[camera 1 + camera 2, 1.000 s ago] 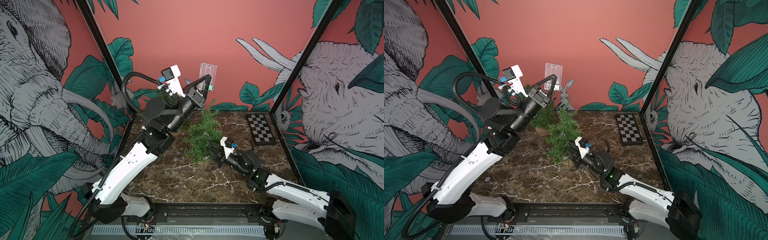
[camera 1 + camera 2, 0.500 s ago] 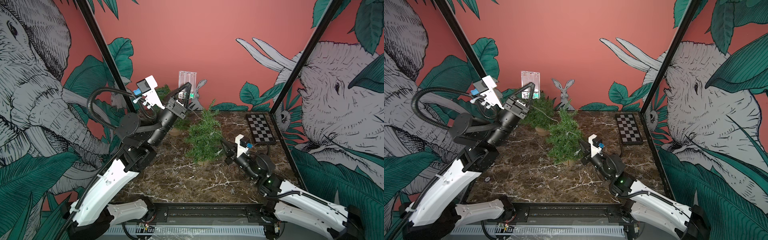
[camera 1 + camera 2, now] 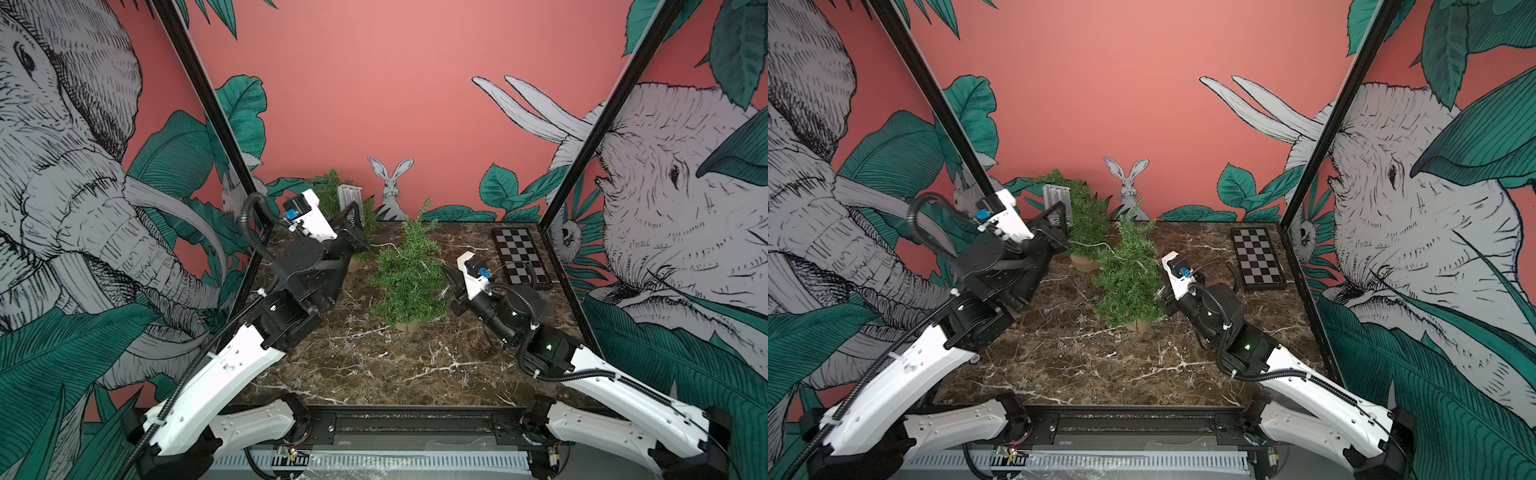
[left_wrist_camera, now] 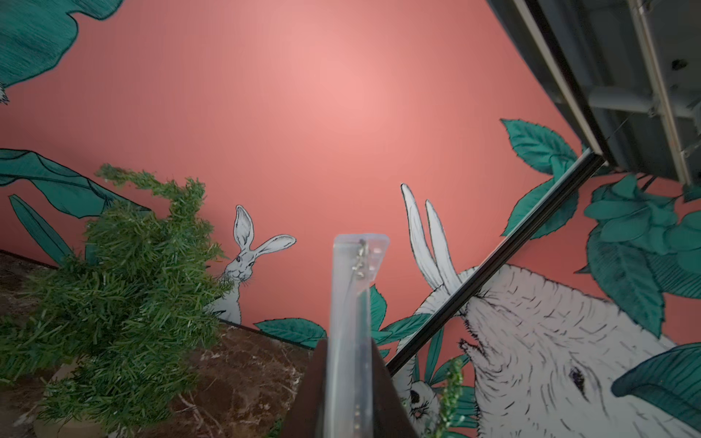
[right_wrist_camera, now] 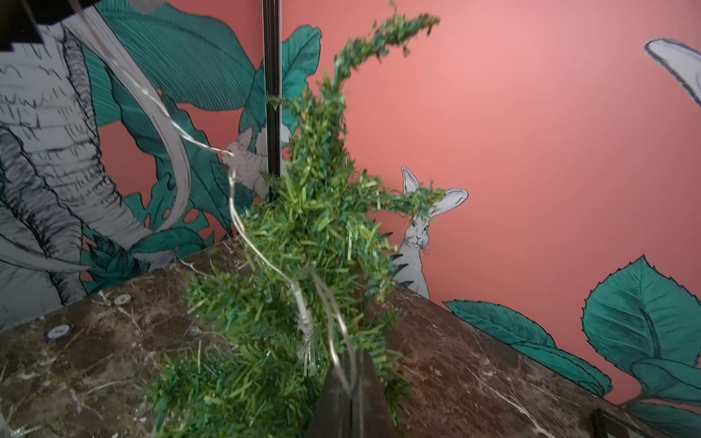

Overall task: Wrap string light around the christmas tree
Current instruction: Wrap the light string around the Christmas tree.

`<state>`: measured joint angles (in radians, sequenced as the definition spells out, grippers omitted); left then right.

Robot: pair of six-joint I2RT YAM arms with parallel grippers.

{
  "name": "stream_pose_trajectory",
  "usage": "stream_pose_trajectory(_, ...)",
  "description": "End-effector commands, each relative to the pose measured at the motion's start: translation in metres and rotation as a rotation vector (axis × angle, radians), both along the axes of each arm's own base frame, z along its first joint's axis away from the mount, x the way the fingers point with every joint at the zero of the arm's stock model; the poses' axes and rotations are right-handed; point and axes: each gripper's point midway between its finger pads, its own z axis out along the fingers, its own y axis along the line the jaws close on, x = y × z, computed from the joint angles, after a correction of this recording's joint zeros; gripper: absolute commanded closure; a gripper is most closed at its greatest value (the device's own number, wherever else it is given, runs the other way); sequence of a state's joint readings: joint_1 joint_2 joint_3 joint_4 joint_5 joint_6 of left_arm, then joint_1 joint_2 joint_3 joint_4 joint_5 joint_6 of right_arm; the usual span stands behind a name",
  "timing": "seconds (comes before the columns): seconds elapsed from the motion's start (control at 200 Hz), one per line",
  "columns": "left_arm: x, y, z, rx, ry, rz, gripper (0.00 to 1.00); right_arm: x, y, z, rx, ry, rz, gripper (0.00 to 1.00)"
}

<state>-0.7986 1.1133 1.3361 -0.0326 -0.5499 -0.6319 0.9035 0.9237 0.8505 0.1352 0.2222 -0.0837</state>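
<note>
Right gripper [image 5: 352, 373] pinched on string light [image 5: 261, 258] beside christmas tree [image 5: 311, 227], left gripper [image 4: 347, 352] clamping battery box [image 4: 351, 295]

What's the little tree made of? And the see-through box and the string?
Christmas tree: probably plastic; its stiff, flat green needles look artificial.
Battery box: clear, glossy plastic; the wall shows through it.
String light: thin bare wire, seemingly metal, silvery and shiny.
</note>
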Motion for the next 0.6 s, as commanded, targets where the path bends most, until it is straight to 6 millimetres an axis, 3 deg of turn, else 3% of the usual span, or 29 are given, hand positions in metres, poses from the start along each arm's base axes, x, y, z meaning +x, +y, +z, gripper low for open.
stream_pose_trajectory(0.0,0.025,-0.002,-0.014,-0.087,0.085,-0.029,1.00,0.000,-0.010,0.016,-0.005,-0.037,-0.044,1.00)
stream_pose_trajectory(0.18,0.052,-0.030,-0.020,-0.097,0.102,-0.110,1.00,-0.003,-0.018,0.011,-0.011,-0.015,-0.055,0.96)
stream_pose_trajectory(0.505,0.075,-0.066,-0.040,-0.048,0.158,-0.230,1.00,-0.009,-0.020,-0.014,-0.002,0.054,-0.036,0.93)
stream_pose_trajectory(0.595,0.077,-0.080,-0.045,-0.024,0.169,-0.287,0.94,-0.010,-0.017,-0.020,-0.001,0.068,-0.024,0.92)
